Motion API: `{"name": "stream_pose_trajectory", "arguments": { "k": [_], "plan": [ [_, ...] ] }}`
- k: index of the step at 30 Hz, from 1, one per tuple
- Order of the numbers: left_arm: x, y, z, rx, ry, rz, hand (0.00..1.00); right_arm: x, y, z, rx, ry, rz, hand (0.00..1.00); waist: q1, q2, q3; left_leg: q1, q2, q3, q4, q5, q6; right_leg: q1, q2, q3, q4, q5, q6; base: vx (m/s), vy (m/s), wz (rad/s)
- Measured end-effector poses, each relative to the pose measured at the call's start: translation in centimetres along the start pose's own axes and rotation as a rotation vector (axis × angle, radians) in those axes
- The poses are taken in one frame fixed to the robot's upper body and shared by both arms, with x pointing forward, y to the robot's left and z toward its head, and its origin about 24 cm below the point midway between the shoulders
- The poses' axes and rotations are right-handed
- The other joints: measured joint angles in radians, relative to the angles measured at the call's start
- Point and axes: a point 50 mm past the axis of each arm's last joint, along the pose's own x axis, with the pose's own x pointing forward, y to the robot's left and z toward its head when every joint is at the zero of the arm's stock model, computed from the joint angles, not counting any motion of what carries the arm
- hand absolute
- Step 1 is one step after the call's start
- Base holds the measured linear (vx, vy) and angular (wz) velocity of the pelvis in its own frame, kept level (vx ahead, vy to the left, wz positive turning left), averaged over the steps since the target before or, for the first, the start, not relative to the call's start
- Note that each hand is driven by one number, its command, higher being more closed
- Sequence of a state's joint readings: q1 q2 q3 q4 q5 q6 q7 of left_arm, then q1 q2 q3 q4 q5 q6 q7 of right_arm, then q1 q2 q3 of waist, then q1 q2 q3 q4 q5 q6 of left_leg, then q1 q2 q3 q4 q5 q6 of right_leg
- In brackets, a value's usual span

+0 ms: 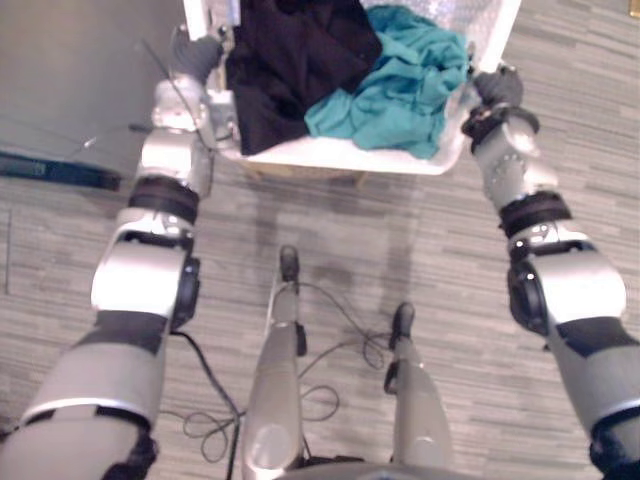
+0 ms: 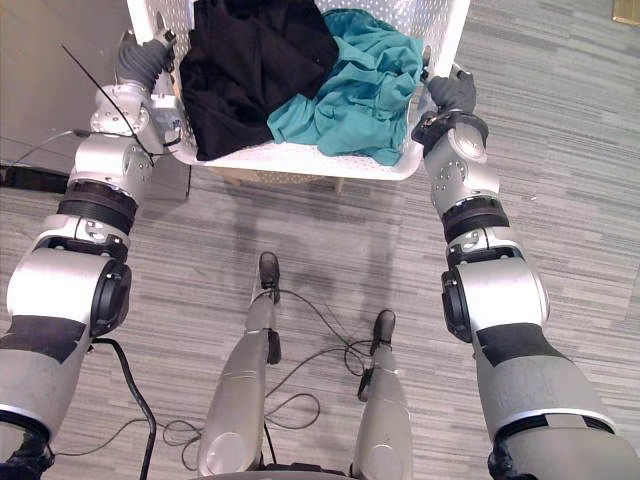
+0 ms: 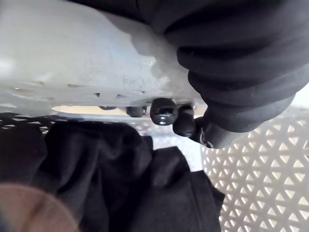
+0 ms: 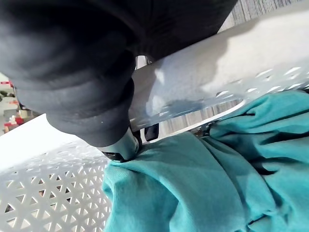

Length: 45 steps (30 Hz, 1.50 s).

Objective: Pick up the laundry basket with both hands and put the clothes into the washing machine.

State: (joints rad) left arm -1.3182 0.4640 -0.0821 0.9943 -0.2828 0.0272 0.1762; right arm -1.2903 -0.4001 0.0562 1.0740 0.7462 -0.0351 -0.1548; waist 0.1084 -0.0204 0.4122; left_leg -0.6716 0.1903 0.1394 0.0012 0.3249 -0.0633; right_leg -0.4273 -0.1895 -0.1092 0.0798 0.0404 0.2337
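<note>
I hold a white perforated laundry basket (image 1: 340,155) above the floor between both hands. A black garment (image 1: 290,60) fills its left half and a teal garment (image 1: 400,85) its right half. My left hand (image 1: 195,55) grips the left rim; in the left wrist view its dark fingertips (image 3: 163,111) curl through the handle slot under the rim (image 3: 72,58), above the black cloth (image 3: 96,169). At the right rim is my right hand (image 1: 497,88); the right wrist view has a finger (image 4: 120,147) hooked under the rim (image 4: 217,67) beside the teal cloth (image 4: 193,183).
Grey plank flooring (image 1: 400,260) lies below. A tan wooden edge (image 1: 300,175) peeks out under the basket's near side. A smooth grey panel (image 1: 80,60) stands at the upper left, with a dark strip (image 1: 60,170) along its foot.
</note>
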Motion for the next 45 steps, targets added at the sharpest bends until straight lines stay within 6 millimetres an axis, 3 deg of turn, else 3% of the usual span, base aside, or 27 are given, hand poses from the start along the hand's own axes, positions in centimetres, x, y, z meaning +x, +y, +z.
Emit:
{"name": "stream_pose_trajectory", "arguments": {
  "k": [4, 7, 9, 19, 20, 21, 24, 27, 31, 36, 40, 45],
  "plan": [
    [0.1, 0.1, 0.3, 0.02, -0.002, 0.007, 1.0, 0.0, 0.4, -0.2, -0.031, 0.005, 0.001, 1.0, 0.018, -0.001, 0.0, -0.023, 0.027, 0.006, 0.052, -0.043, -0.014, -0.005, 0.013, -0.006, -0.009, 0.001, -0.004, -0.01, 0.005, -0.17],
    [0.7, 0.5, 3.8, 0.015, -0.088, 0.026, 1.0, 0.2, 1.6, 3.1, -0.008, -0.093, 0.042, 1.0, 0.013, -0.001, 0.0, -0.121, 0.044, 0.005, 0.081, -0.057, -0.022, -0.071, 0.023, -0.035, -0.037, 0.021, -0.032, -0.04, 0.042, -0.11],
    [0.8, 0.4, 5.1, -0.018, -0.115, 0.027, 1.0, 0.3, 2.0, 4.9, -0.001, -0.146, 0.054, 1.0, 0.012, -0.002, 0.001, -0.154, 0.045, 0.001, 0.091, -0.053, -0.017, -0.088, 0.031, -0.043, -0.054, 0.039, -0.034, -0.01, 0.048, -0.02],
    [0.9, 1.8, 5.6, -0.072, -0.125, 0.073, 1.0, 0.2, 4.2, 7.2, -0.052, -0.209, 0.098, 1.0, 0.016, -0.002, 0.0, -0.211, 0.06, -0.041, 0.13, -0.051, -0.014, -0.089, 0.051, -0.088, -0.075, 0.04, -0.034, 0.01, 0.011, 0.05],
    [0.9, 1.9, 5.7, -0.079, -0.127, 0.079, 0.0, 0.2, 4.4, 7.3, -0.055, -0.213, 0.101, 1.0, 0.017, -0.002, 0.0, -0.216, 0.059, -0.043, 0.134, -0.051, -0.015, -0.091, 0.051, -0.09, -0.075, 0.04, -0.034, 0.0, 0.0, 0.0],
    [0.9, 2.0, 5.9, -0.082, -0.133, 0.084, 0.0, 0.2, 4.4, 7.4, -0.053, -0.216, 0.103, 0.0, 0.017, -0.002, 0.0, -0.221, 0.059, -0.045, 0.137, -0.051, -0.015, -0.093, 0.051, -0.092, -0.075, 0.04, -0.034, 0.0, 0.027, 0.04],
    [1.0, 2.3, 7.1, -0.117, -0.16, 0.139, 0.0, 0.1, 4.8, 7.7, -0.02, -0.219, 0.118, 0.0, 0.016, -0.002, 0.001, -0.24, 0.059, -0.054, 0.143, -0.051, -0.015, -0.105, 0.053, -0.101, -0.072, 0.04, -0.035, 0.0, 0.02, 0.03],
    [1.0, 3.4, 7.7, -0.177, -0.16, 0.206, 0.0, 0.2, 5.2, 6.6, -0.045, -0.157, 0.144, 0.0, 0.017, -0.002, 0.001, -0.244, 0.058, -0.057, 0.145, -0.051, -0.015, -0.106, 0.053, -0.105, -0.072, 0.04, -0.034, 0.0, 0.0, 0.0],
    [0.9, 4.9, 10.5, -0.231, -0.219, 0.265, 0.0, 0.2, 5.6, 5.7, -0.087, -0.1, 0.172, 0.0, 0.024, -0.002, 0.001, -0.259, 0.055, -0.059, 0.149, -0.051, -0.014, -0.118, 0.051, -0.11, -0.07, 0.039, -0.034, 0.0, 0.0, 0.0],
    [0.7, 5.9, 11.4, -0.228, -0.244, 0.276, 0.0, 0.2, 5.9, 5.5, -0.129, -0.071, 0.199, 0.0, 0.036, -0.002, 0.001, -0.259, 0.056, -0.059, 0.158, -0.051, -0.014, -0.115, 0.05, -0.126, -0.063, 0.039, -0.034, 0.0, 0.004, 0.01],
    [0.3, 6.6, 13.4, -0.258, -0.312, 0.276, 0.0, 0.2, 6.5, 6.8, -0.131, -0.099, 0.211, 0.0, 0.035, -0.002, 0.001, -0.259, 0.056, -0.06, 0.164, -0.051, -0.014, -0.115, 0.048, -0.132, -0.047, 0.032, -0.038, 0.0, 0.007, 0.01],
    [0.0, 7.3, 14.1, -0.225, -0.347, 0.297, 0.0, 0.3, 5.6, 9.1, -0.141, -0.155, 0.185, 0.0, 0.031, -0.002, 0.001, -0.255, 0.056, -0.06, 0.169, -0.051, -0.014, -0.114, 0.045, -0.137, -0.025, 0.025, -0.037, -0.01, 0.034, 0.04]
  ]
}}
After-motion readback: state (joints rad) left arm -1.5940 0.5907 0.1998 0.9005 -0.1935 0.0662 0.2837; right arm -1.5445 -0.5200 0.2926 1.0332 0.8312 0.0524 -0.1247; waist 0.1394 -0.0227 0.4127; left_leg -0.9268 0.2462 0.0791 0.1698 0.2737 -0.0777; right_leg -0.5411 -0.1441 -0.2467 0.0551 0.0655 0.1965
